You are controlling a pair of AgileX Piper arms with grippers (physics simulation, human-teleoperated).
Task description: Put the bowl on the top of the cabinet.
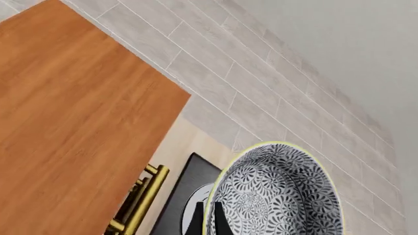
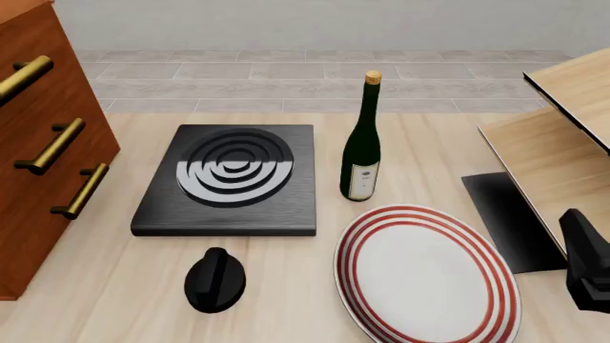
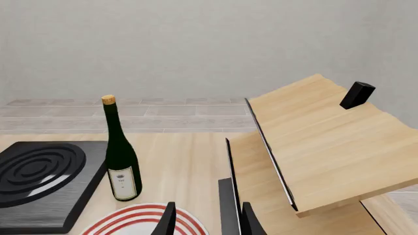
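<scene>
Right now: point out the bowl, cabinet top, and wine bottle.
bowl [image 1: 281, 196]: left wrist view, patterned inside wall.
cabinet [image 1: 72, 122]: left wrist view, flat wooden top panel.
wine bottle [image 2: 361, 153]: front view, dark glass body above the label.

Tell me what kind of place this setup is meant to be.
Probably a simulated kitchen worktop. A black stove plate with ring burners, a wine bottle and a red-ringed plate sit on a light wood table, beside a wooden drawer cabinet, with a tiled floor beyond.
</scene>
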